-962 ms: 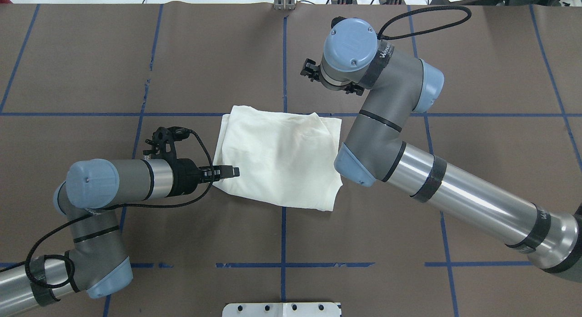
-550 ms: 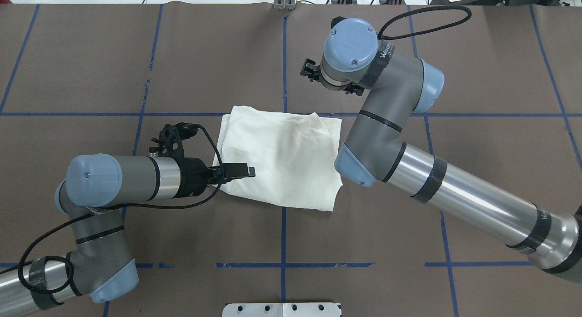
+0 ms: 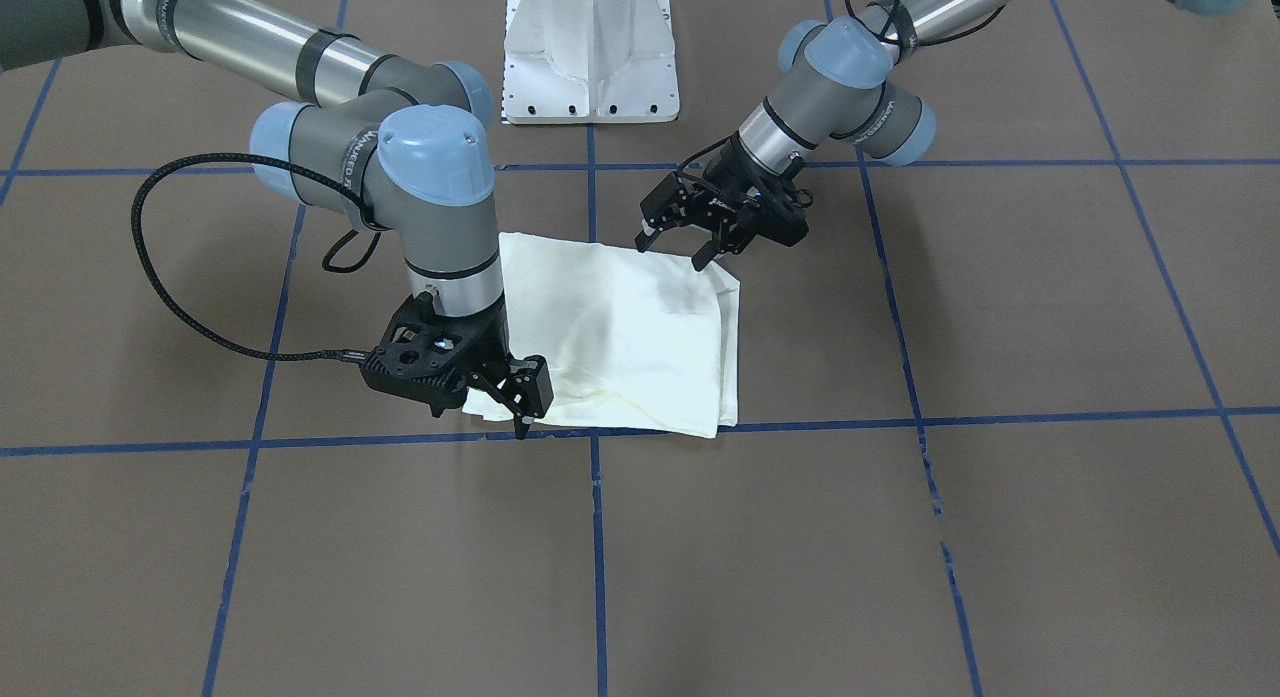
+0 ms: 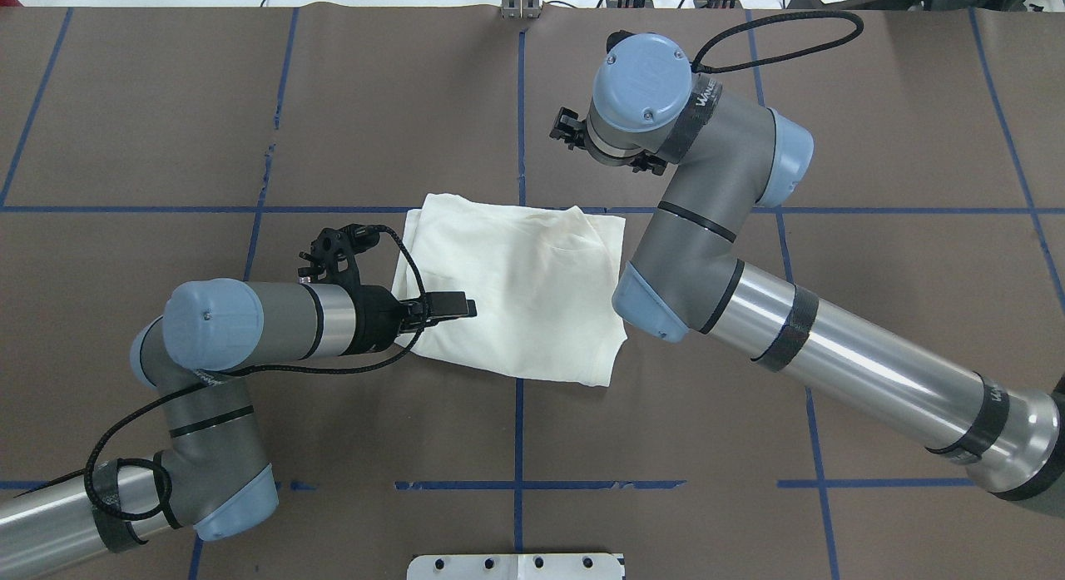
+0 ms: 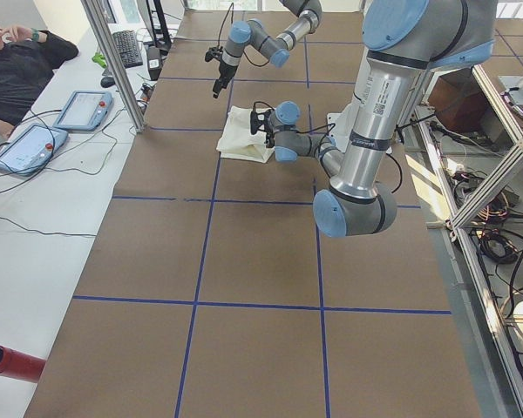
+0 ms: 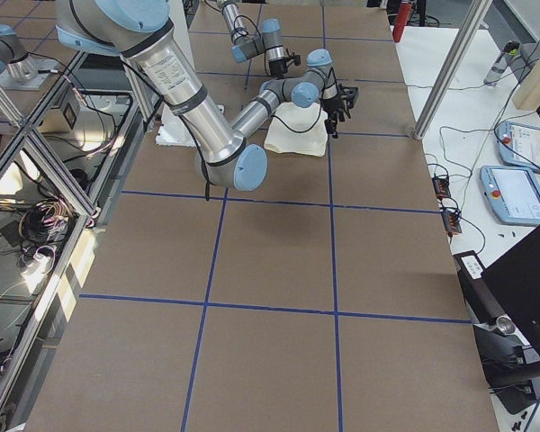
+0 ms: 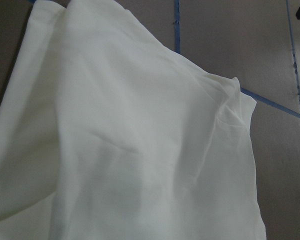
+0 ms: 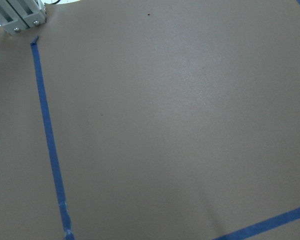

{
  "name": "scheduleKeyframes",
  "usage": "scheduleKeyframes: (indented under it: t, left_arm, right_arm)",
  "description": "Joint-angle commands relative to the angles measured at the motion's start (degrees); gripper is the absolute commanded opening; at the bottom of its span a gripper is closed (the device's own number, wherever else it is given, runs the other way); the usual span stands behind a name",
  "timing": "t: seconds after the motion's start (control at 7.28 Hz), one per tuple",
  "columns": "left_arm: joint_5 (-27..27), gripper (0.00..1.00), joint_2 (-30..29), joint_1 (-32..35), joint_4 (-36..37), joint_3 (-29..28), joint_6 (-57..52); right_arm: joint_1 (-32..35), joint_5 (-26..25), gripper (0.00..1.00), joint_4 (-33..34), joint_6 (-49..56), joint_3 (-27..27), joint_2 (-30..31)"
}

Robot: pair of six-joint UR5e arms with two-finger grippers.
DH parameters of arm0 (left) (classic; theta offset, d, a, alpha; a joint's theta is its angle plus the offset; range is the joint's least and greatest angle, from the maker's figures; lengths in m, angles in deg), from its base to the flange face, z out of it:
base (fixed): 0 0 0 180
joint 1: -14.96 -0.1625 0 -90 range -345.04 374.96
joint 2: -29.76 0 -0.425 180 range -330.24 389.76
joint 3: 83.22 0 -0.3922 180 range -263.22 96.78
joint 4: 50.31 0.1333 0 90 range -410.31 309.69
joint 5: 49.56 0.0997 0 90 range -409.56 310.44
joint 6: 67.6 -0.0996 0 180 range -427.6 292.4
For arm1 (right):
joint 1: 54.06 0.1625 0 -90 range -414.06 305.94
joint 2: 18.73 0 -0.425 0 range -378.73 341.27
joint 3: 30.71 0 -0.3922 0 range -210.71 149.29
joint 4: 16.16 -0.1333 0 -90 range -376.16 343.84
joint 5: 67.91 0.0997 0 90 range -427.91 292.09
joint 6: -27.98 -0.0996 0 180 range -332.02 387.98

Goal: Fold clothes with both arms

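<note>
The T-shirt (image 4: 516, 297) lies on the tabletop (image 4: 166, 106), near the middle, and the robot's base (image 4: 516, 566) stands behind it at the edge on the robot's side. The left gripper (image 4: 456, 305) is over the shirt's left edge, and the left arm (image 4: 250, 322) comes in from the robot's left. The right gripper (image 3: 522, 412) hangs by the shirt's far corner on the robot's right, on the side away from the robot, and the right arm (image 4: 832, 347) reaches past the shirt's right side.
</note>
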Motion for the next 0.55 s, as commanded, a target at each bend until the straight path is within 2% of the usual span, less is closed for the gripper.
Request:
scheduleKeyframes:
  t: [0.0,0.41]
  left_arm:
    - [-0.06,1.0,0.21,-0.11,-0.53,-2.98,-0.19]
    - [-0.06,1.0,0.3,-0.29,-0.71,-4.76,-0.19]
  right_arm:
    - [0.0,-0.03,1.0,0.0,0.0,0.0,0.0]
    - [0.0,-0.03,1.0,0.0,0.0,0.0,0.09]
